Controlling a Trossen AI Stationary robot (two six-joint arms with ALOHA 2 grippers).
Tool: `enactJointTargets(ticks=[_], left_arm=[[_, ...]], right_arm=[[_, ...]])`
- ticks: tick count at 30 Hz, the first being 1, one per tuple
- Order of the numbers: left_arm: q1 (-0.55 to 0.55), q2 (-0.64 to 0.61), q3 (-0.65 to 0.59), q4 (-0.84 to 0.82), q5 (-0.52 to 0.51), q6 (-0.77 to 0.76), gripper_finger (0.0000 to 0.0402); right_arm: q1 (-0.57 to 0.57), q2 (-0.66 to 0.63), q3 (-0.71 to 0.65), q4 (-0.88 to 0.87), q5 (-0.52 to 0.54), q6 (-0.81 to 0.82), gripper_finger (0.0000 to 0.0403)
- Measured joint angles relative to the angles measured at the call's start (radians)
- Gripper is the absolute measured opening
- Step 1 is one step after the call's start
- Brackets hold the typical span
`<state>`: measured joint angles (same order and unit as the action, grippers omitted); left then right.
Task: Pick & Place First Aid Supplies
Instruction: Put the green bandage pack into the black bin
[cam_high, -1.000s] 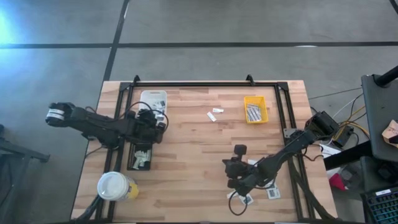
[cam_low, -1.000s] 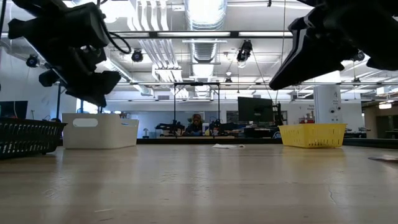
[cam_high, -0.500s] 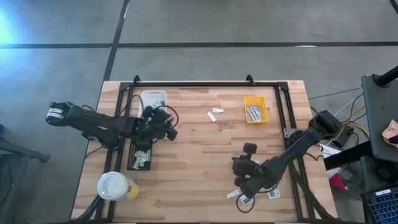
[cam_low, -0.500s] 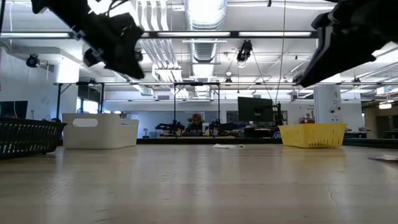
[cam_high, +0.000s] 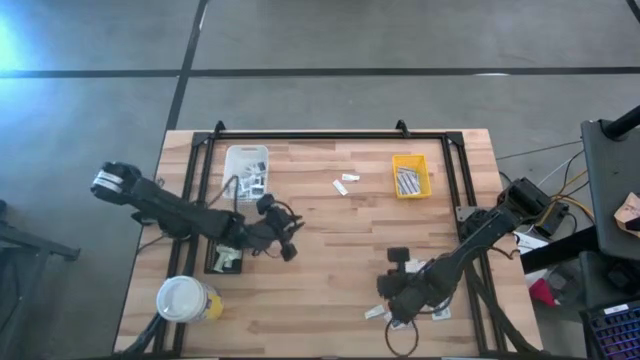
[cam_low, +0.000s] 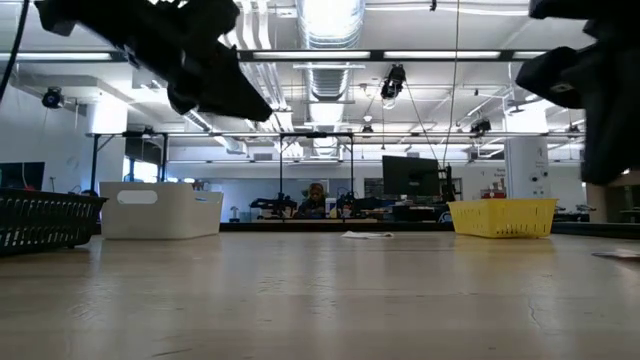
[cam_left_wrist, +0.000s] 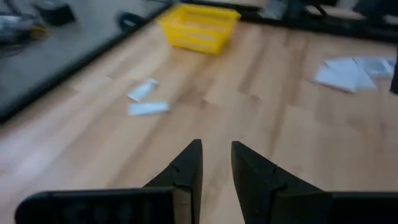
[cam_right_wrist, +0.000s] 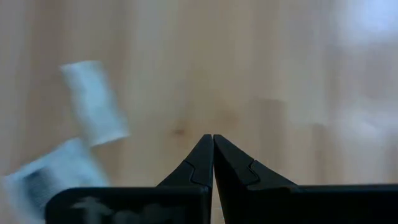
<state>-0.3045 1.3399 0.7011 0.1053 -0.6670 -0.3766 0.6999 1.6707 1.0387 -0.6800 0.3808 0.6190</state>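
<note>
Over the last second the left pincer (cam_high: 288, 238) has been carried away from the white tray (cam_high: 247, 166) and the black tray (cam_high: 226, 254), out over the bare wood of the worktop (cam_high: 330, 250) toward its middle. Its fingers are seen slightly parted in its own wrist view, with nothing between them, so the pincer is released and empty. This is judged to be a reach for a further item, most likely toward the near middle of the worktop.

In the same second the right pincer (cam_high: 393, 300) has been shifted toward the worktop's near edge, well away from the yellow tray, and is now held over the scattered packets (cam_high: 382, 313) there. In its wrist view the fingertips (cam_right_wrist: 205, 154) are pressed together with nothing visible between them: the pincer is clenched and empty. A grasp is therefore judged not yet made; the fingers would have to be reopened first.

Several things cannot be made out. The packets under the right arm are partly covered by it, and their number cannot be told. The right wrist view is smeared, so the print on the packets (cam_right_wrist: 93, 102) is unreadable. The contents of the black tray are largely hidden by the left arm. In the low view only dark parts of the arms are shown, along with the trays and the room beyond.
</note>
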Motion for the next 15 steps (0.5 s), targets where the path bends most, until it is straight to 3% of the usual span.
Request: enactJointTargets(ticks=[3, 9, 15], left_arm=[[-0.016, 0.070, 0.010, 0.034, 0.053, 0.000, 0.0077], [-0.044, 0.183, 0.052, 0.039, 0.110, -0.040, 0.0078], [-0.064, 0.230, 0.112, 0.007, 0.232, -0.043, 0.0078]], right_arm=[[0.014, 0.000, -0.016, 0.090, -0.067, -0.079, 0.0008], [0.043, 0.000, -0.033, 0.130, -0.079, -0.160, 0.0008], [0.044, 0.001, -0.045, 0.178, -0.174, -0.227, 0.0008]])
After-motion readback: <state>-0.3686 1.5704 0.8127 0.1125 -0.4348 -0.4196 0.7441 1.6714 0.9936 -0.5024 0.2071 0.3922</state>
